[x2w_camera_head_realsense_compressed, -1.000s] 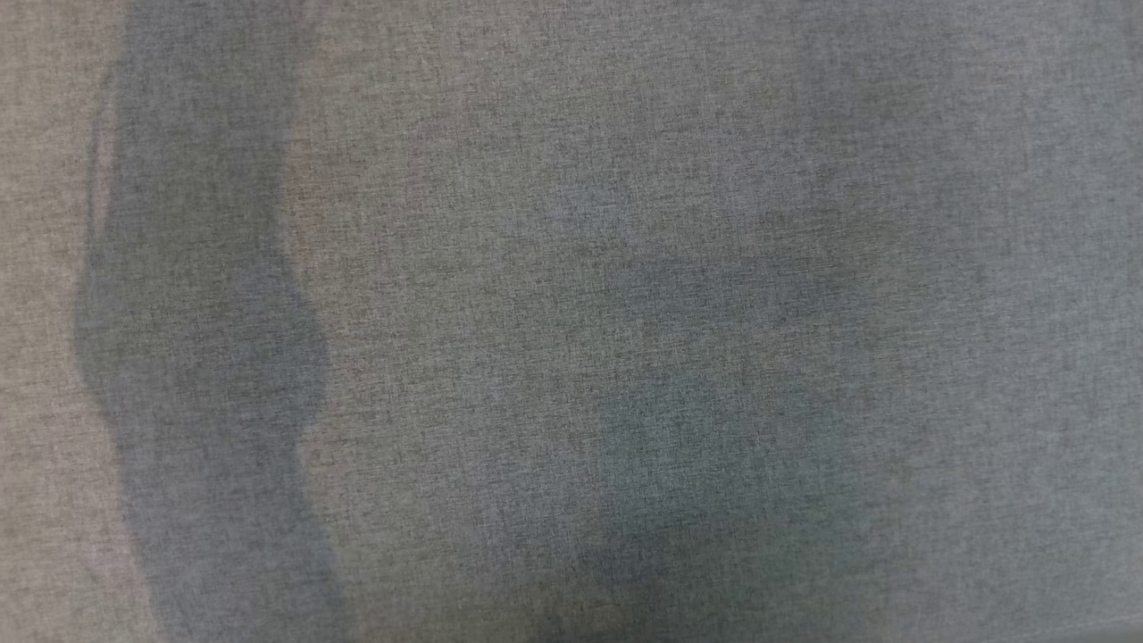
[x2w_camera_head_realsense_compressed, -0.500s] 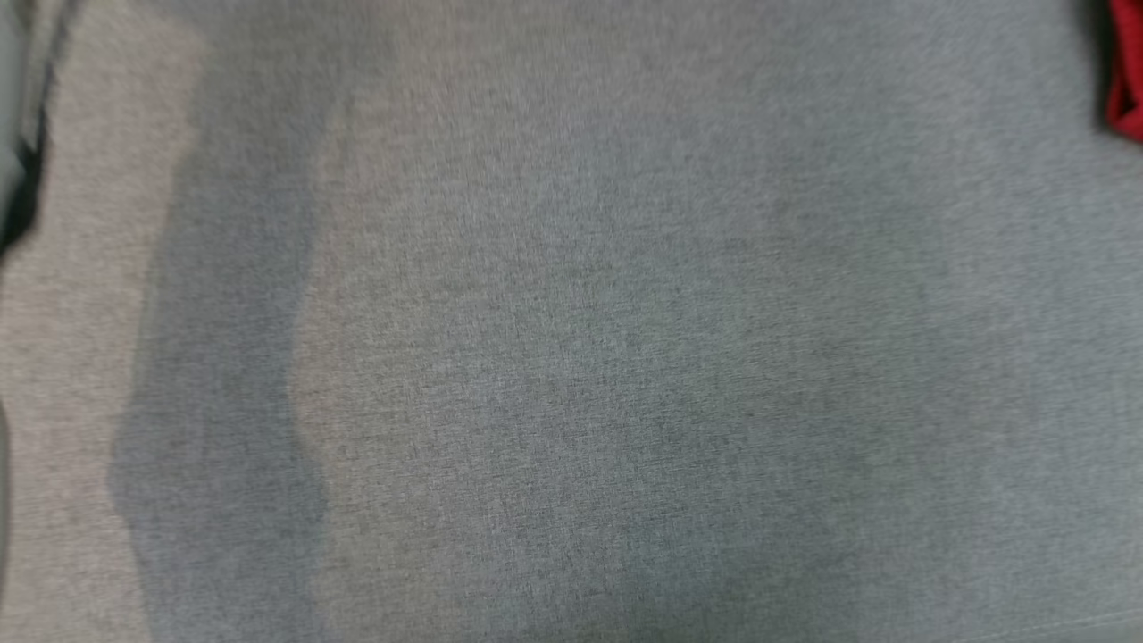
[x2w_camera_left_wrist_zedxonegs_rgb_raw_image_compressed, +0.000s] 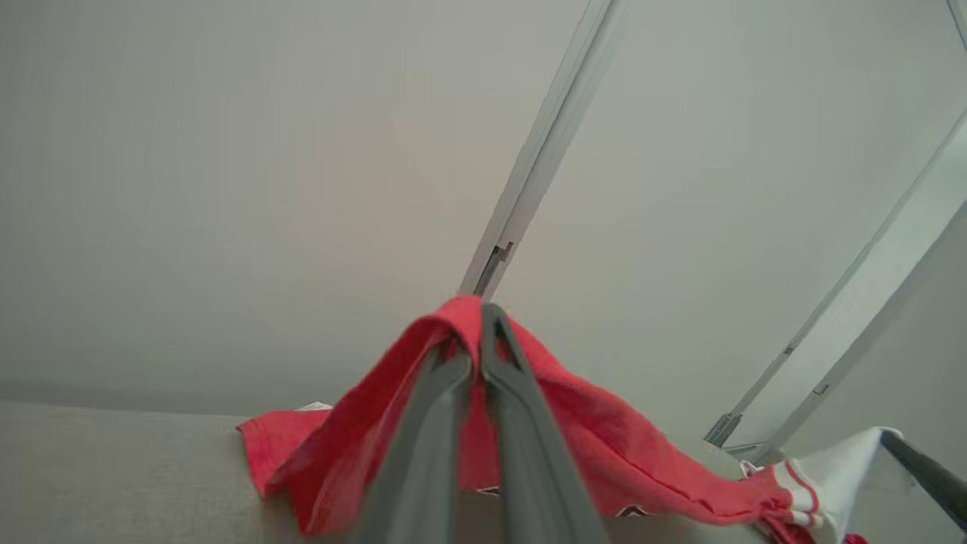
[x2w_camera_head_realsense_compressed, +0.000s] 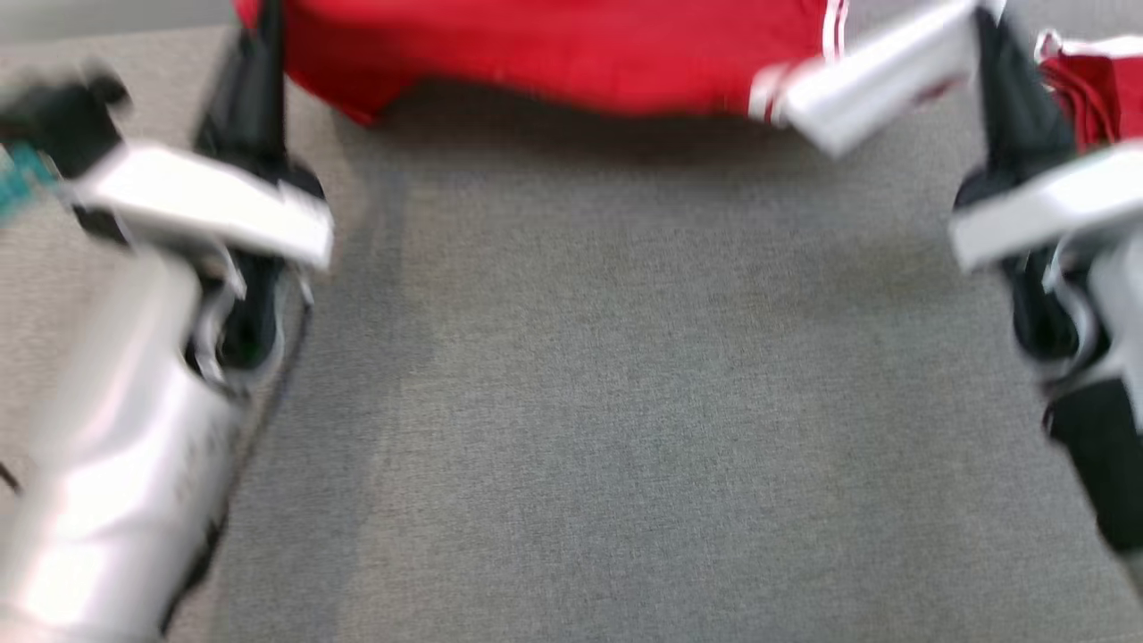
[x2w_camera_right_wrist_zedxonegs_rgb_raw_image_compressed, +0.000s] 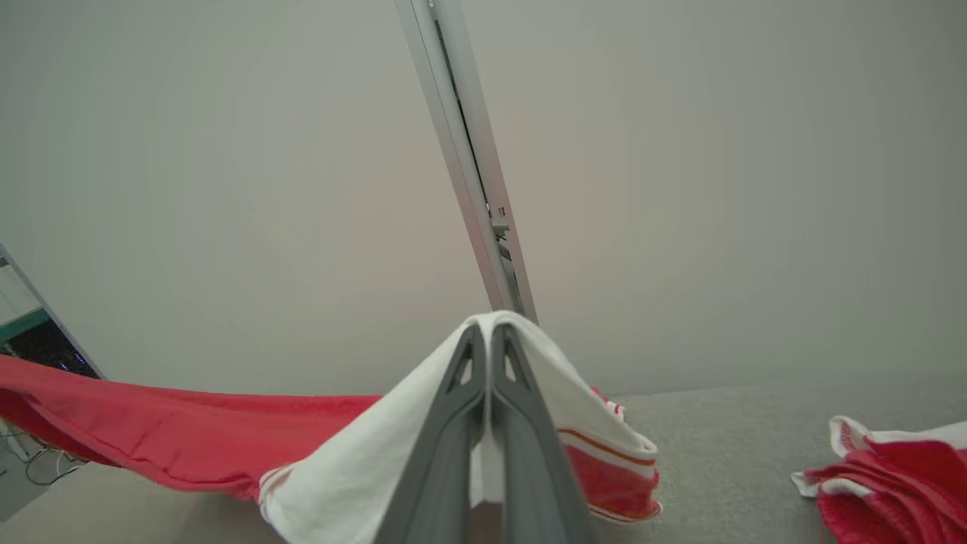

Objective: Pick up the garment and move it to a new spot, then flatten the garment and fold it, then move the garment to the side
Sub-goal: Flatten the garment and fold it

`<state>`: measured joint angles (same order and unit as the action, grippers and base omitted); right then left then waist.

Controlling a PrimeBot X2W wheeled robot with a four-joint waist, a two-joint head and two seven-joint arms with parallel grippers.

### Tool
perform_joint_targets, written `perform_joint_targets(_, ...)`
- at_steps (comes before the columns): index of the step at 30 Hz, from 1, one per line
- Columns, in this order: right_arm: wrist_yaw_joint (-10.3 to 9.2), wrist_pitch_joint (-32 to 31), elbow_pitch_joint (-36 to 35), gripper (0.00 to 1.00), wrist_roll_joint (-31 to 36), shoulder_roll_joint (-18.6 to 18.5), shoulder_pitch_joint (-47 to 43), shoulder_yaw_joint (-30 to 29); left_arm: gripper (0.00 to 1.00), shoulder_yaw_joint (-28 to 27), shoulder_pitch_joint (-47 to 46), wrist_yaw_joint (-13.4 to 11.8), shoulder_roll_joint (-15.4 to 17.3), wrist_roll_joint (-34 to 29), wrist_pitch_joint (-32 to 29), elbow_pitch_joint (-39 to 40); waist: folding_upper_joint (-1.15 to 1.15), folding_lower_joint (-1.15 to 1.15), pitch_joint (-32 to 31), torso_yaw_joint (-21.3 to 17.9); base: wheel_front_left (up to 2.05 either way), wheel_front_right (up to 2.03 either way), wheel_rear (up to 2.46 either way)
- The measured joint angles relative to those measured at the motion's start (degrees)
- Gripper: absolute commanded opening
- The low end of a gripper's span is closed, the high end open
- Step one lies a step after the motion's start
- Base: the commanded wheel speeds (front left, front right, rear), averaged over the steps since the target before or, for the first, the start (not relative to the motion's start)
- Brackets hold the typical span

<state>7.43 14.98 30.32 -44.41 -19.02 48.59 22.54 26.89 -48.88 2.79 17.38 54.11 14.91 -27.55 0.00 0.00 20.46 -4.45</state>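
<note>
The red garment is stretched between the 2 hands, above the far part of the grey surface. The left hand has its 2 fingers pressed together on a fold of the red cloth, which falls down on both sides of them. The right hand pinches the white sleeve in the same way, with no gap at the tips.

In the head view, which is blurred, the lower edge of the garment runs across the top and throws a soft shadow on the surface under it; I cannot tell if the edge touches. Between the 2 arms the surface lies broad and open toward the robot. Near the right hand, a heap of red and white cloth rests on the surface, apart from the held garment. Behind the far edge of the surface stands a pale wall with a metal rail
</note>
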Motion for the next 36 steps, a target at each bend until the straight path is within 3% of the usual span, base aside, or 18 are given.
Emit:
perform_joint_targets(8, 0.00, -0.4, -8.0, 0.00, 0.9, 0.4, -19.8, -3.3, 0.00, -4.6, 20.6, -2.0, -1.3, -1.3, 0.0, 9.3, 0.00, 0.00, -4.8, 1.1, 0.00, 0.00, 0.00)
perform_joint_targets(18, 0.00, -5.2, -16.6, 0.00, 3.2, 4.3, -41.7, -9.7, 0.00, -9.9, 40.8, -1.9, -4.2, -2.6, 0.1, 12.3, 0.00, 0.00, -9.7, 1.5, 0.00, 0.00, 0.00)
perform_joint_targets(26, 0.01, -11.3, -25.1, 0.00, 7.3, 8.7, -55.3, -15.4, 0.00, -12.3, 50.1, -0.9, -6.5, -4.2, 0.1, 11.5, 0.00, 0.00, -13.3, 1.7, 0.00, 0.00, 0.00)
perform_joint_targets(36, 0.00, -17.4, -32.1, 0.00, 11.5, 12.6, -67.0, -19.0, 0.00, -12.8, 57.7, -1.3, -8.0, -5.3, 0.1, 11.3, 0.00, 0.00, -16.4, 2.1, 0.00, 0.00, 0.00)
